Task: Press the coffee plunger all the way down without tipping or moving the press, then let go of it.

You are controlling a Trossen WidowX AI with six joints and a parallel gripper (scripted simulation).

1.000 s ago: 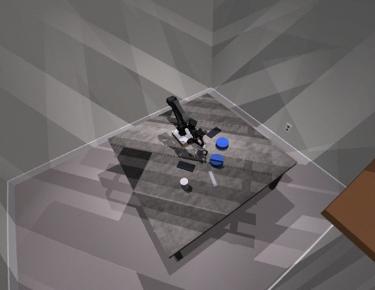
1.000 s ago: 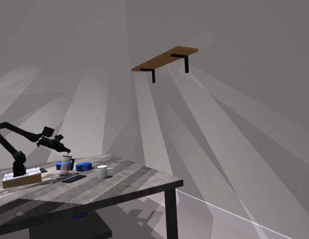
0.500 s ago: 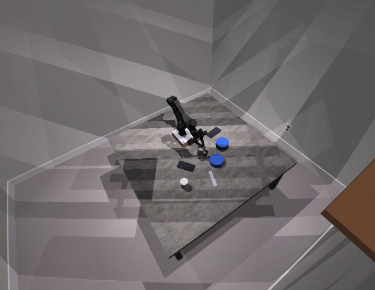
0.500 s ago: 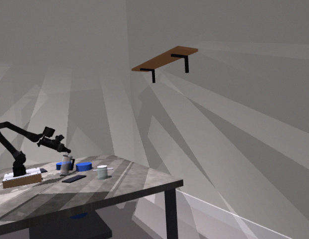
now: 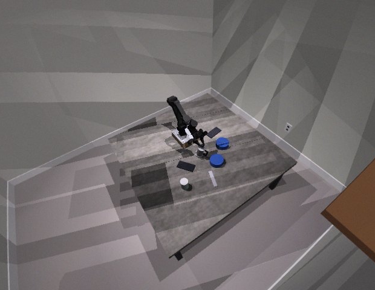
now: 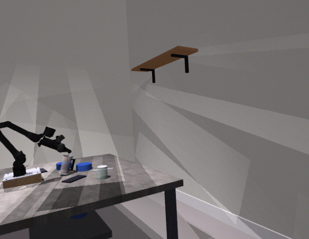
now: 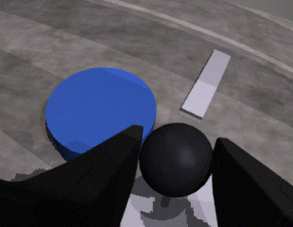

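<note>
Tool (image 7: 176, 158) clamps the black plunger knob (image 7: 177, 159), frame center. Coffee press (image 6: 65, 164) tilted on tabletop (image 6: 139, 177), lower left in the exterior view. Knob looks near the lid; finishing the push and release remain.
</note>
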